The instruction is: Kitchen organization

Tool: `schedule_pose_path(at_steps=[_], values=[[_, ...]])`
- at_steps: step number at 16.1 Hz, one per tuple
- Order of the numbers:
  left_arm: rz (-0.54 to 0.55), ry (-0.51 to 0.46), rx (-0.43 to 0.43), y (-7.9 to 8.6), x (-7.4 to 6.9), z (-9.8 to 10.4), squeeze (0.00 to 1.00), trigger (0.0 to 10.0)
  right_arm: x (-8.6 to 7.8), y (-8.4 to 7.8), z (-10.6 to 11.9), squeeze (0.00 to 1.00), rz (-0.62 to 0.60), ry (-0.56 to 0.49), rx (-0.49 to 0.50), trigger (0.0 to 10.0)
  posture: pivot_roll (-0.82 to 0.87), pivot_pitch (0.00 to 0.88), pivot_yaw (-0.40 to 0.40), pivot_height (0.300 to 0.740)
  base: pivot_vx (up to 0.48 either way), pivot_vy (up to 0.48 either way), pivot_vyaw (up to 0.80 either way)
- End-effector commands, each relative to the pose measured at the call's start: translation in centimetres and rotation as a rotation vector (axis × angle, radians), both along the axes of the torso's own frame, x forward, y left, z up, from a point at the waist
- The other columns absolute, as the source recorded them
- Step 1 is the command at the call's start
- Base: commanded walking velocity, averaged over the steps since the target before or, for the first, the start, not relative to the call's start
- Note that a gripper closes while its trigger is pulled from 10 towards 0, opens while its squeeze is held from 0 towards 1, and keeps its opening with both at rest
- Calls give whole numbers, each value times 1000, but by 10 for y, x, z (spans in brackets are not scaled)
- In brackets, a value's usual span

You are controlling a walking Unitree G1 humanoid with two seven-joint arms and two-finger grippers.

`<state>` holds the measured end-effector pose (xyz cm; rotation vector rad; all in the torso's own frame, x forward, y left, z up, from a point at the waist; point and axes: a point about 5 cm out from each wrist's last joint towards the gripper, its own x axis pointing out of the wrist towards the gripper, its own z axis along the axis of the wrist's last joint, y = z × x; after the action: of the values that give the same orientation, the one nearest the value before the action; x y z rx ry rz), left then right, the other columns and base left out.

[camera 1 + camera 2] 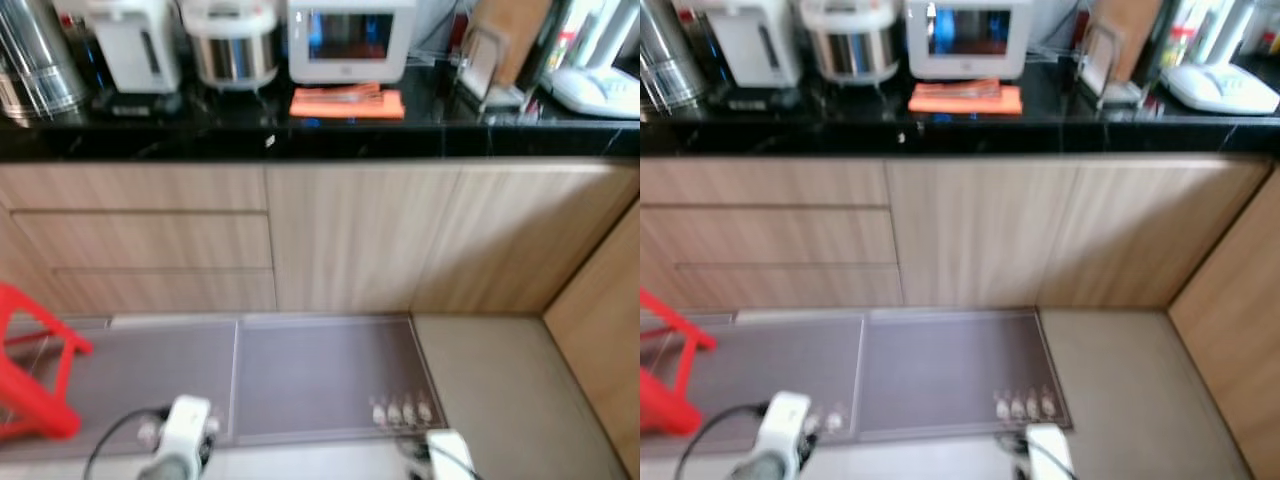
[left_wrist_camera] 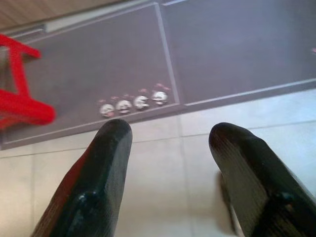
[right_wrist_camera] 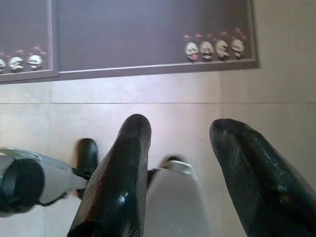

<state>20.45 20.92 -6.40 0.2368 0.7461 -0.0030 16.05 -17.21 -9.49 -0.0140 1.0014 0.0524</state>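
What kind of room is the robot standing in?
Most likely a home kitchen: a black countertop carries a rice cooker and a small white oven, with wooden cabinets below.

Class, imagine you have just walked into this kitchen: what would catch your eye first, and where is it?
Most likely the bright red plastic stool on the grey floor mat at the robot's left. Next, the folded orange cloth on the black stone countertop, lying in front of the white box-shaped appliance with a blue-lit window.

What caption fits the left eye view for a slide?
Black countertop with orange cloth, white appliance and rice cooker; grey floor mats, red stool below.
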Motion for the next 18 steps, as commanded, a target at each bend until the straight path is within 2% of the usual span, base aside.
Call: schedule_pose_path(at_steps=[1,7,10,14,18], values=[[-23,-5,-4,-7,3,0,0,10000,-5,-11,-1,0,-21,22,-19,10000,27,0,11,740,0,480,-800],[-22,-4,-7,-8,2,0,0,10000,-4,-11,-1,0,-21,10,-15,10000,33,0,12,740,0,480,-70],[-18,-9,-7,-8,4,1,0,10000,-5,-10,-1,0,23,3,-35,10000,39,0,9,740,0,480,0],[-13,-11,-4,-7,4,1,0,10000,-8,-6,-2,0,32,8,-34,10000,41,0,7,740,0,480,800],[-12,-13,-5,-6,4,1,0,10000,-8,-6,-2,0,5,0,-19,10000,42,0,5,740,0,480,0]])
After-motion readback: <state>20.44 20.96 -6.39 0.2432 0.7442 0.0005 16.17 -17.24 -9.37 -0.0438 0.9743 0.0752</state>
